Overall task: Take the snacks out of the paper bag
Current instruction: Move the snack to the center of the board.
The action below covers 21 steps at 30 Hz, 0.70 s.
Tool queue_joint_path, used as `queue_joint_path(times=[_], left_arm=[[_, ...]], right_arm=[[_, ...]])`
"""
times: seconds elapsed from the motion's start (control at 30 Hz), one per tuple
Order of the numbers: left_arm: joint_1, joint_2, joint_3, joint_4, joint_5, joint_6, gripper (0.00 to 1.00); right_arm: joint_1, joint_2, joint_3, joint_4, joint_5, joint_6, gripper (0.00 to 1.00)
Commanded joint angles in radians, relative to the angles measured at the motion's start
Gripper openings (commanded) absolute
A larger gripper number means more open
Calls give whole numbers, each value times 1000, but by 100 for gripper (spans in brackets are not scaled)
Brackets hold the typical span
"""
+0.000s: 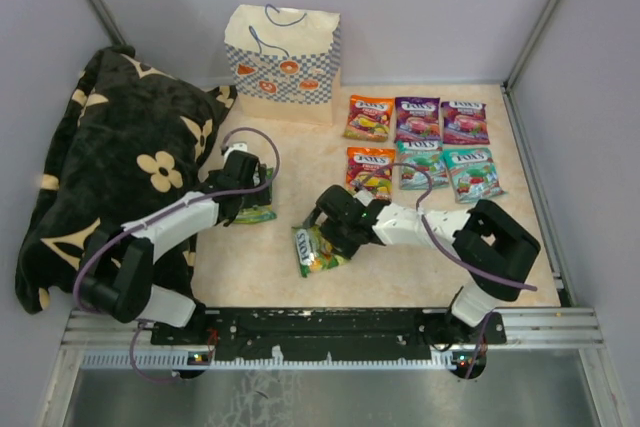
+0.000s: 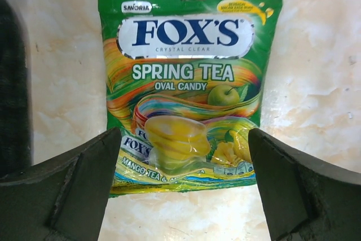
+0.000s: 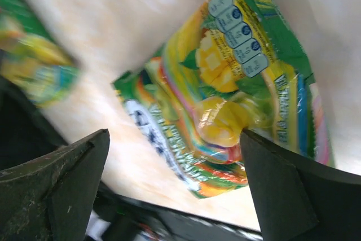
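Two green packets point(image 1: 258, 215) point(image 1: 318, 255), tabletop point(image 1: 285, 247) between them

You cannot see inside the paper bag point(image 1: 283, 65) from above. There the left gripper point(image 1: 252, 197) hides most of one green packet point(image 1: 258, 214), and the right gripper point(image 1: 322, 230) covers the right part of the other green packet point(image 1: 320, 253). In the right wrist view, a far packet point(image 3: 28, 66) at the left edge is blurred and cut off.

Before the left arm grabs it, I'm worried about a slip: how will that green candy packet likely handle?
The green candy packet looks glossy, so it may slip in a grip. It lies flat yet bulges over loose sweets, so it probably flops and shifts. Thin and small, likely light.
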Motion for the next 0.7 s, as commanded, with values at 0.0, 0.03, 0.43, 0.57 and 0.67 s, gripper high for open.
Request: queue_joint_path(times=[0.0,0.03,0.43,0.57,0.67], left_arm=[[2,-50,-4,0,-13,-6,99],[2,-54,-6,7,4,0,99],[21,-153,-118,161,233,103,99],[36,-128,-120,183,291,103,99],[41,-119,-112,175,285,108,99]], right_arm=[[-42,-12,145,403,134,8,99],[-66,-8,188,456,30,-159,99],[-13,168,398,-514,-125,-1713,97],[-24,139,415,-369,-440,-1921,99],[-25,145,413,-309,-506,-2049,99]])
